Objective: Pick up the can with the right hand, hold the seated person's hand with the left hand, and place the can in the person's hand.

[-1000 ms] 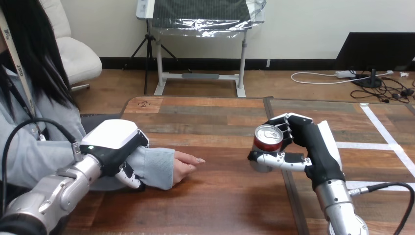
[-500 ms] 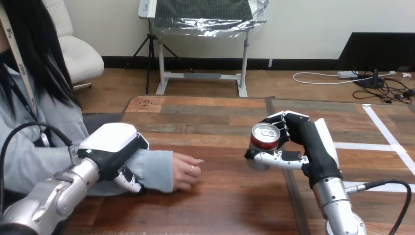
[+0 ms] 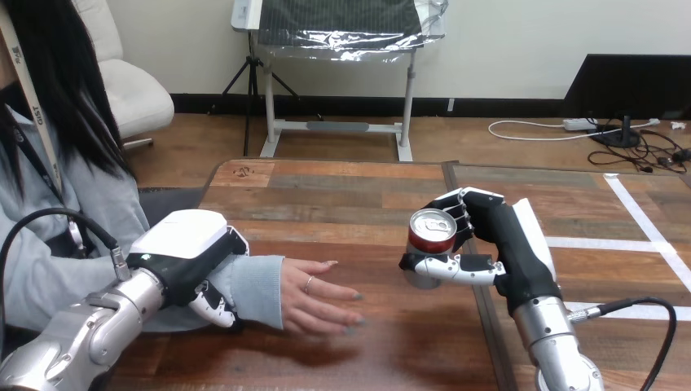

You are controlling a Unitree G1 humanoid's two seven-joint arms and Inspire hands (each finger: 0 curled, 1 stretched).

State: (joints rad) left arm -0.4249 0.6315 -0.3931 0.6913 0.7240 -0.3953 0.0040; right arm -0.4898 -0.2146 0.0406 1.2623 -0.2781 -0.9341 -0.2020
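As right robot hand (image 3: pixel 499 238) grips — can (image 3: pixel 429 234), upright

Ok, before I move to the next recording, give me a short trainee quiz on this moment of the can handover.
1. Fill in: the can is gripped by the robot's ____ hand.
2. Choose one: the left hand has its fingers curled round A) the can, B) the person's sleeved wrist, C) nothing.
3. True or false: the can already lies in the person's hand.

Key
1. Right: the right hand is wrapped round the can.
2. B.
3. False: the can is apart from the person's hand, to its right in the head view.
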